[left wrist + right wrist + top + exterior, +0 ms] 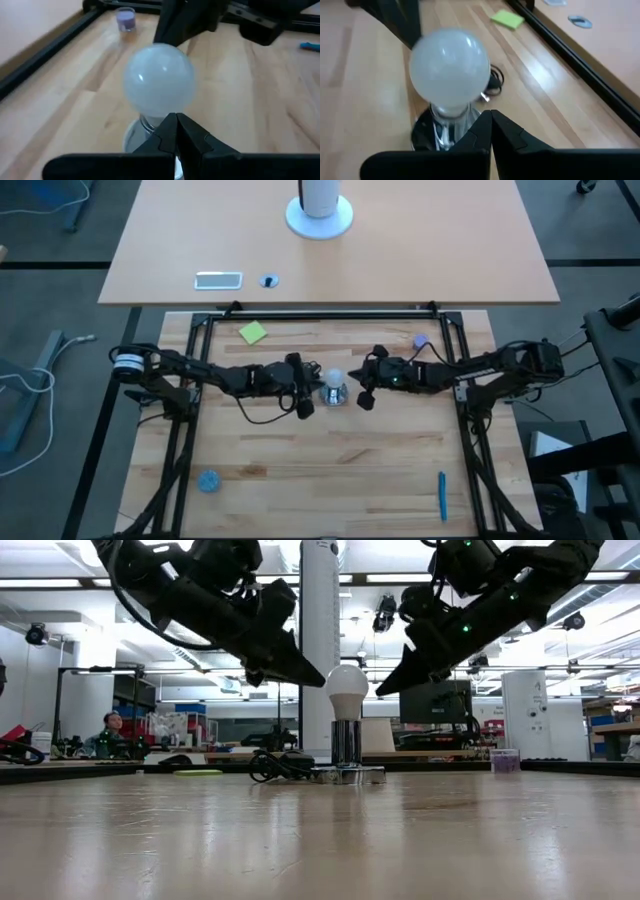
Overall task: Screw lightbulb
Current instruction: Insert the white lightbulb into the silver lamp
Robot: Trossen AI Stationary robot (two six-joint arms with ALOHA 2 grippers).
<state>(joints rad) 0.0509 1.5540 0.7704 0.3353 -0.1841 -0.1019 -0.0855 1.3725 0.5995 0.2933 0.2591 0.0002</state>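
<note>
Bulb (348, 690) stands upright in its socket (346, 745) on the table (330, 470); left jaws (303, 388) and right jaws (366, 383) flank it, both closed empty.

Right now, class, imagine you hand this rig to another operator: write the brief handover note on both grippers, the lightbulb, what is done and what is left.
Left gripper: shut, empty, hanging just left of the lightbulb, not touching it.
Right gripper: shut, empty, hanging just right of the bulb, also clear of it.
Lightbulb: upright in the silver socket base at mid-table.
Done: bulb appears seated in the socket; neither gripper holds it.
Left: how tightly it is screwed cannot be seen, so check that, then draw both arms away.
</note>
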